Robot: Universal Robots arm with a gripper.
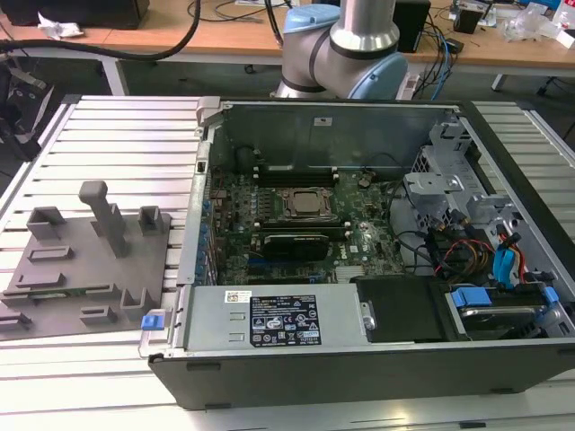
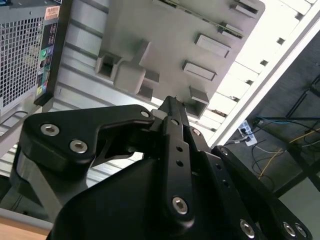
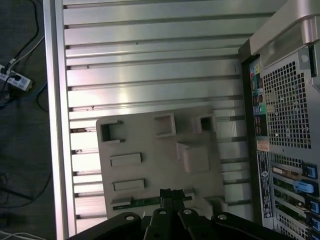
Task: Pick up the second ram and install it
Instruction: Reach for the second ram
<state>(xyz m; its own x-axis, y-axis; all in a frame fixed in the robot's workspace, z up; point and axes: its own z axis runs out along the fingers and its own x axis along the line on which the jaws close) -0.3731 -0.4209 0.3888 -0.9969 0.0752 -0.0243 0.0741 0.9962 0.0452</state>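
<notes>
My gripper (image 3: 167, 192) hangs pressed together over the grey plate (image 3: 150, 145), slatted table (image 3: 150, 75) around it. The ram (image 3: 142, 202) lies in the plate's edge slot.

The second ram (image 3: 145, 202) shows as a thin green edge in a slot of the grey fixture plate (image 3: 145, 145) in the first wrist view. Its middle is covered by the gripper (image 3: 169, 192), whose body runs off the picture's edge. In the exterior view the ram is a sliver too small for its chips to be told, and the plate's near corner is cut off at the exterior view's left. The arm (image 1: 359, 36) is cut off above its lowest joints. The computer case (image 1: 359, 386) is clipped at the exterior view's right.
</notes>
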